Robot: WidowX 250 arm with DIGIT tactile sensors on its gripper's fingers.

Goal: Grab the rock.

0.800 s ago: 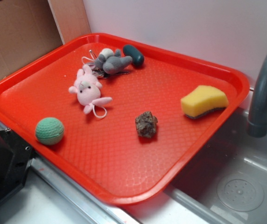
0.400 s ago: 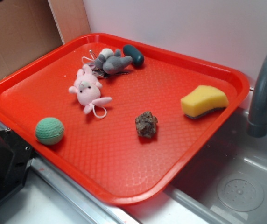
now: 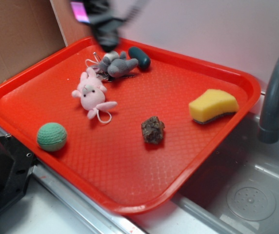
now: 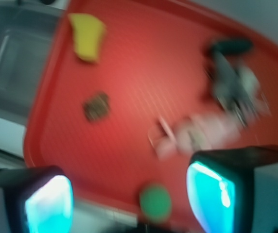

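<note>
Since the earlier frame the hand [image 3: 105,41] has swung in above the tray's [image 3: 188,161] far corner, blurred w/ jaws apart per wrist view, so your rock [image 3: 152,130] sits untouched, well apart—approach & grab all left.

In the exterior view the claw [image 3: 105,36] is a motion-smeared dark shape cut off by the top edge, so how its jaws stand cannot be read there, and it hides part of the red tray's [image 3: 212,63] far rim. The wrist view is blurred throughout: the rock [image 4: 96,107] is only a dark smudge, the pink plush toy [image 4: 202,136] and grey plush toy [image 4: 236,85] lose their outlines, and the green ball [image 4: 155,203] is soft-edged. The faucet [image 3: 276,92] is cut off by the right edge.
</note>
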